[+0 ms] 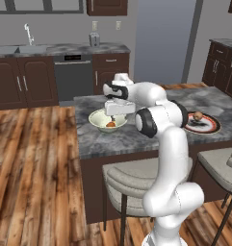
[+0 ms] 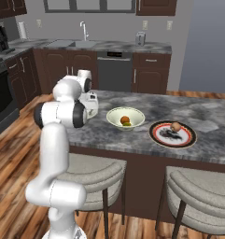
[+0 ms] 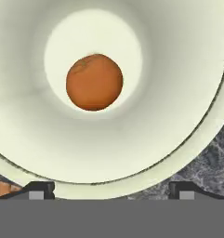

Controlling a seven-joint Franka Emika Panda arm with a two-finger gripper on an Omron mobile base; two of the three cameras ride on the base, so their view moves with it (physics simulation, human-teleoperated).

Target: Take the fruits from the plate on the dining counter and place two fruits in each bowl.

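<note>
Now the hand (image 3: 111, 193) hangs wide open, empty, over the bowl (image 3: 146, 153); the orange fruit (image 3: 94, 82) probably lies settled, so it should rise straight.

An orange fruit (image 3: 94, 82) is seen lying in the bowl (image 3: 169, 93), ahead of and between the fingertips (image 3: 37, 189); the counter (image 3: 204, 162) is glimpsed beside the right fingertip.
</note>
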